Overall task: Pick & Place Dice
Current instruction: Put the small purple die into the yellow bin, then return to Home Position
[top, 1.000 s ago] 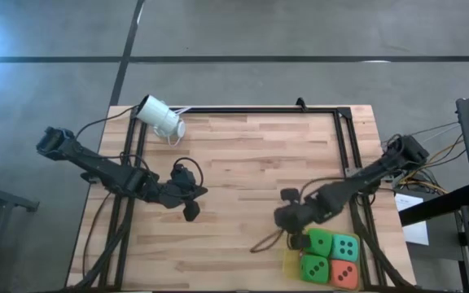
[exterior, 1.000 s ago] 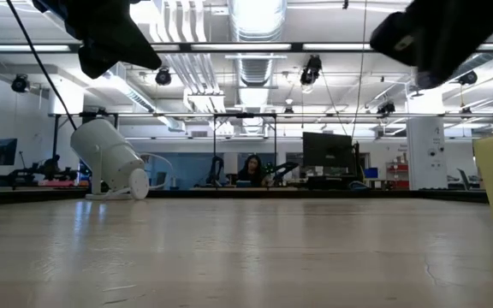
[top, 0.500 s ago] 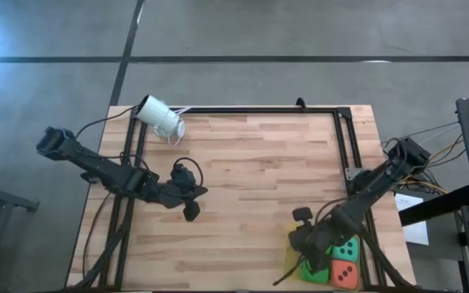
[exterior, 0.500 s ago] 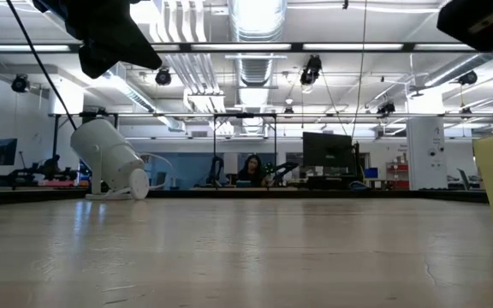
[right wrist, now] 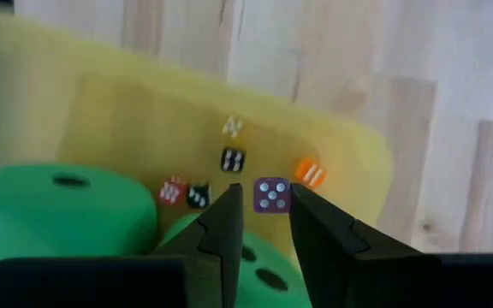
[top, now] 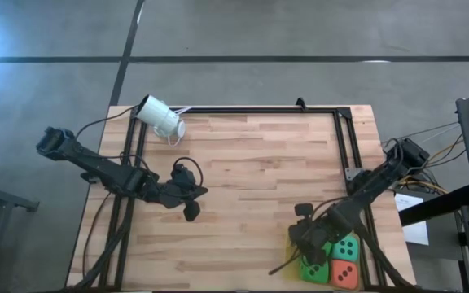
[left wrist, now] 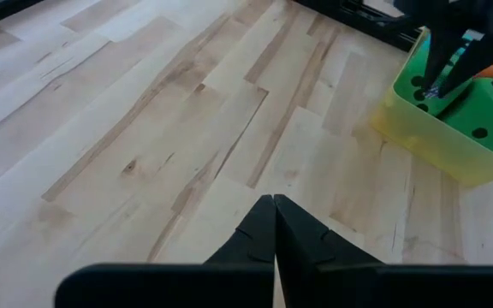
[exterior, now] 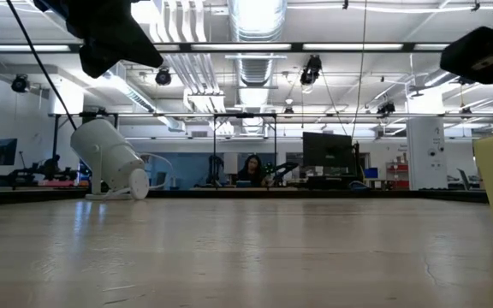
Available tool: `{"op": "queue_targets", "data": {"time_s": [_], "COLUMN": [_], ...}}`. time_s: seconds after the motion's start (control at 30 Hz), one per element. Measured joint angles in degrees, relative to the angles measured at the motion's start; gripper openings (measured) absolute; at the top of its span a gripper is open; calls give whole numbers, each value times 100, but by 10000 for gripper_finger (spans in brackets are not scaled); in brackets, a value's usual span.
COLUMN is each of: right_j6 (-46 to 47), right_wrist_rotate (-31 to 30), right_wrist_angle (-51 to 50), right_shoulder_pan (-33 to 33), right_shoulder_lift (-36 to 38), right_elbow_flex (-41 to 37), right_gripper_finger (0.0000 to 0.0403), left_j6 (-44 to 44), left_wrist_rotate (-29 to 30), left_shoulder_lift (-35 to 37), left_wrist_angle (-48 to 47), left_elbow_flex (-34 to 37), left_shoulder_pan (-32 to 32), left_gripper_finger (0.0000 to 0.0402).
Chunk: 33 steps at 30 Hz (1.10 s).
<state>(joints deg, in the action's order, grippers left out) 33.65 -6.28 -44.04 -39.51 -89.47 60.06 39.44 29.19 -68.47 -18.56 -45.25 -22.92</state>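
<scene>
Altogether four large dice [top: 337,260] visible

No words, labels, brand names or written numbers can be read anywhere in these pictures. The only number-like marks are pips. In the high view, beside the yellow tray [top: 290,259], the orange-red die [top: 344,274] shows three dark pips on top and the teal die [top: 348,248] shows about four. In the right wrist view, a tiny purple die [right wrist: 271,194] inside that tray shows five white pips.
</scene>
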Motion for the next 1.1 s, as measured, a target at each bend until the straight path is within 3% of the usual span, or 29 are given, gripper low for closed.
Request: {"op": "queue_targets", "data": {"time_s": [0.47, 0.7, 0.83, 1.1], "right_j6": [-177, -730, -1134, -1602], "right_wrist_rotate": [26, 5, -357, -1040], "right_wrist_angle": [-29, -71, -54, 522], "right_shoulder_pan": [19, 52, 52, 57], "right_shoulder_lift": [0, 7, 80, 913], "right_elbow_flex": [-117, 254, 475, 398], "right_gripper_finger": [121, 61, 16, 8], "left_j6": [-16, -598, -1223, -2014], "left_wrist_rotate": [-32, -262, -260, -167], "left_shoulder_lift": [0, 18, 181, 931], "left_wrist_angle": [49, 156, 395, 457], "left_elbow_flex": [-4, -61, -55, 130], "left_shoulder_pan": [2, -10, -84, -311], "left_gripper_finger": [2, 2, 2, 2]}}
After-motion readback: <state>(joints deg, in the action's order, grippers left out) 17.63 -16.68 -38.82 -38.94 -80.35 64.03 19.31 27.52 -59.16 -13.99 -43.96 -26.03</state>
